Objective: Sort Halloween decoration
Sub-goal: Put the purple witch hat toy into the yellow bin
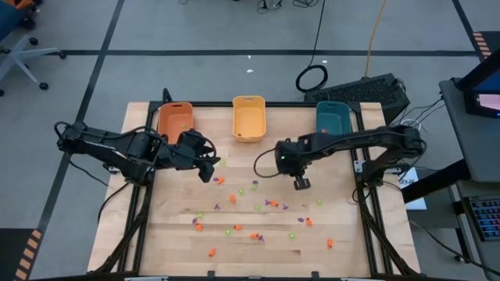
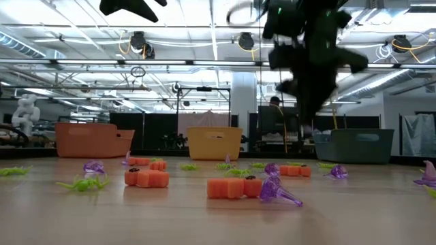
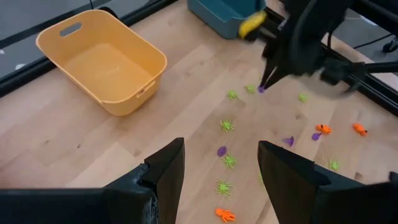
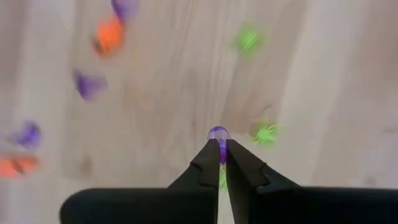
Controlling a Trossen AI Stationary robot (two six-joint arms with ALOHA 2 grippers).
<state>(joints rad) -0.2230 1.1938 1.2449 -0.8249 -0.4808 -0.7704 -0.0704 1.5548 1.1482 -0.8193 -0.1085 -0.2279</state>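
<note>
My right gripper [image 4: 222, 149] has its jaws pinched shut on a tiny purple trinket [image 4: 217, 133], lifted above mid-table; the teal bin [image 1: 333, 119] sits at one o'clock. Only the tips hold it, so I judge a quick swing could flick it loose. My left gripper [image 3: 221, 165] waits open, empty.

We count three bins: one orange bin [image 1: 174, 122], one yellow bin [image 1: 248, 118], one teal bin [image 1: 333, 119]; two arms.

A robotics lab, by the look of it. The wooden worktop [image 1: 250, 242] sits on grey floor marked with tape lines [image 1: 234, 53]. Exposed ceiling pipes [image 2: 170, 30], a keyboard [image 1: 367, 90] and an office chair [image 1: 19, 47] surround it.
</note>
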